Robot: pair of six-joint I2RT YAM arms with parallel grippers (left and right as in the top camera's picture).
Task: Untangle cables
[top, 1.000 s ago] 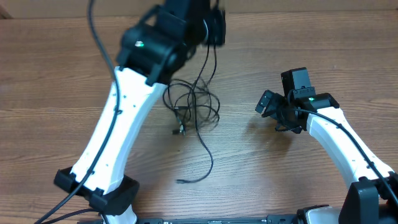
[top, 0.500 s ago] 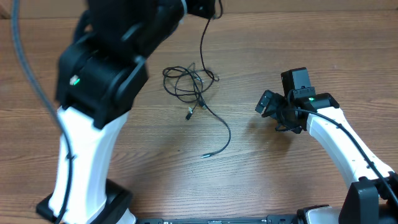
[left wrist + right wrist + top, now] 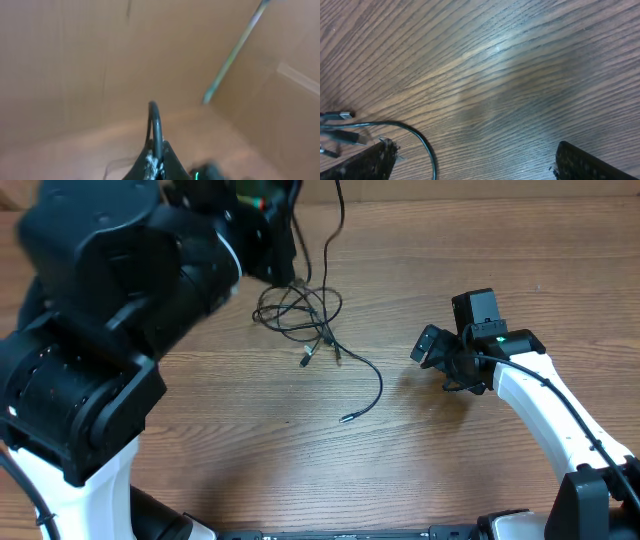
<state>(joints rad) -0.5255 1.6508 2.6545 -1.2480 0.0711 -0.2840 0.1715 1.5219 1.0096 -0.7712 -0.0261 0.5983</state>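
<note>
Seen from overhead, the left arm (image 3: 120, 300) filled the 9-to-11 o'clock part of the view as a dark blur. A second earlier its white link had been plain to see, leaning toward 12 o'clock. The left gripper (image 3: 155, 164) had its jaws pressed together on a loop of one of the cables (image 3: 298, 310), which arched up just above the fingertips in the wrist view. Overhead, that strand climbed from the knot to the frame's edge at 12 o'clock. The knot of cables lay on the wooden table (image 3: 200, 450), a little toward 12 o'clock from its middle. A second earlier it had sat lower and nearer the centre. Two small plug ends (image 3: 306, 360) hung just off the knot at 6 o'clock. One loose tail (image 3: 375, 390) curved away toward 5 o'clock, its tip now farther toward 3 o'clock than before. The right gripper (image 3: 440, 352) was low over the table at 3 o'clock, well apart from the knot. It had not shifted, and its jaws stood wide apart with nothing between them. Its wrist camera showed only bare wood and a curve of cable at 8 o'clock.
</note>
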